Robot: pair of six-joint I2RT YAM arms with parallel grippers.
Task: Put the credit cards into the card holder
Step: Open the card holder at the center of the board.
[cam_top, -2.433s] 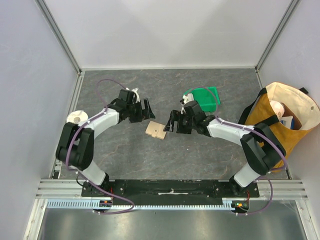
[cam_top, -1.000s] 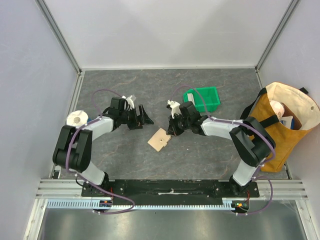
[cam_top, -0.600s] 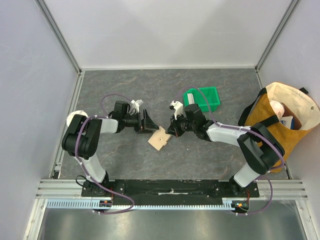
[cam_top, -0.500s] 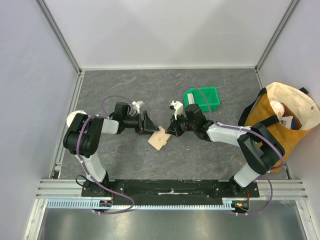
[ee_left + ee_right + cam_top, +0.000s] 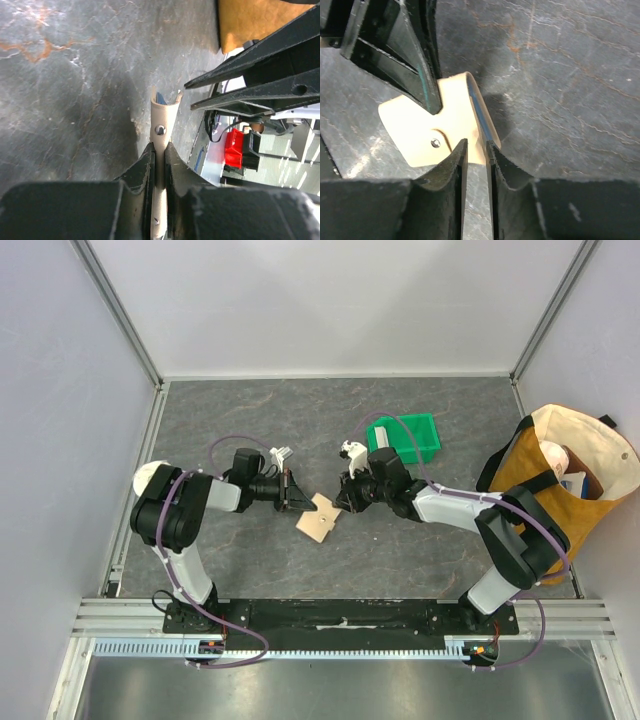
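While clamped almost shut, edge-on, on the flap of the card holder with the left gripper, and set astride its opposite wall with the right gripper at a narrow gap, cannot tell whether pressing there. Could drag the holder out of one grip if pulled apart unevenly; could also squeeze out the blue card, a thin edge farther past the left fingertips, inside the fold. Thin tan leather-like skin, soft, curled at the tip; small round metal snap just past the left fingertips. Around both fingers, dark grey stone-veined table, matte
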